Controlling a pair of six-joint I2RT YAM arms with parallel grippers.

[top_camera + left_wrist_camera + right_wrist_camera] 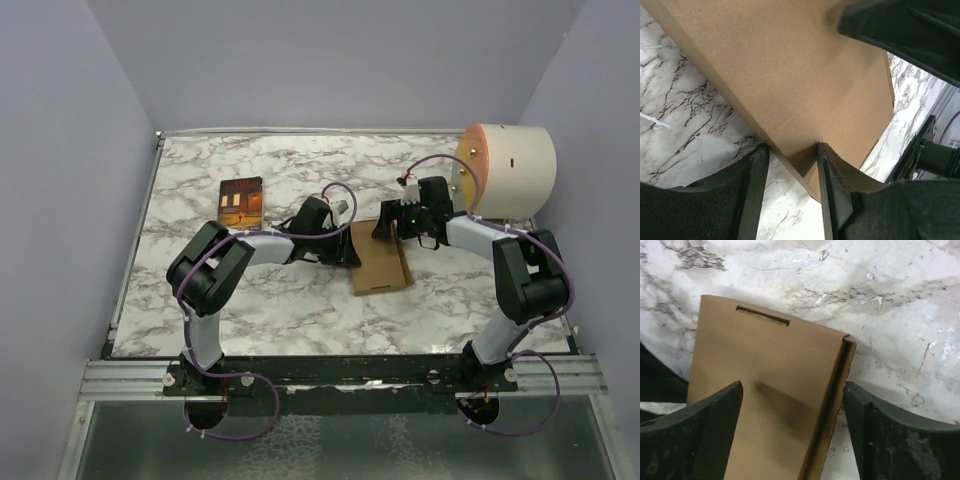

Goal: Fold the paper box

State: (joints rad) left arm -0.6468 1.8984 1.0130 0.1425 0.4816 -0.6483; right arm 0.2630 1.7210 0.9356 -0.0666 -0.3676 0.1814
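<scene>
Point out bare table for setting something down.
Bare: near marble between the paper box and the near edge; the far strip between book and cylinder. Crowded: mid-table, where left hand and right hand meet the box.

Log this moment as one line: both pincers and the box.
left pincer: straddles paper box corner, grip unclear | right pincer: open, above box panel | box: partly folded
</scene>
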